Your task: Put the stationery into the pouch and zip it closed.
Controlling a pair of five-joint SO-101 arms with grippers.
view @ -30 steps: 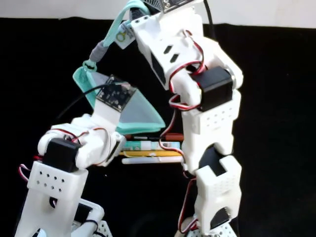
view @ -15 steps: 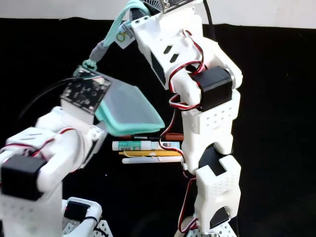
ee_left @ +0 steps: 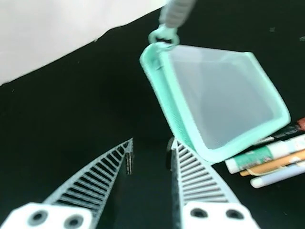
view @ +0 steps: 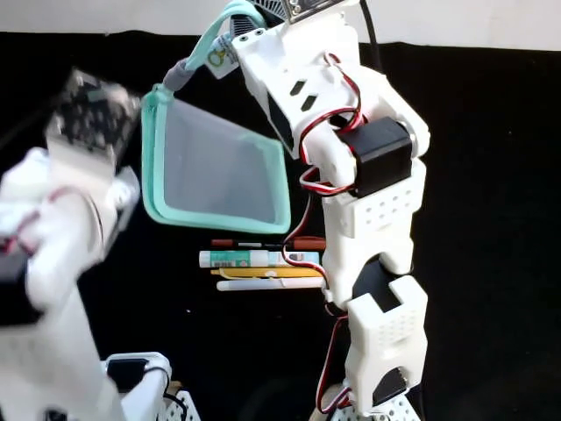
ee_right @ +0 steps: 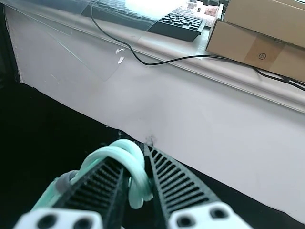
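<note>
Looks like an office or lab bench: keyboard on a white desk, cardboard boxes just beside the keyboard, black cable running near it, black mat well apart from it.

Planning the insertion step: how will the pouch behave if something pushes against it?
Probably floppy: the pouch looks like thin mesh with soft teal edging. Held only by its strap in the right gripper, it would likely swing or twist away. It seems light, so expect little resistance.
</note>
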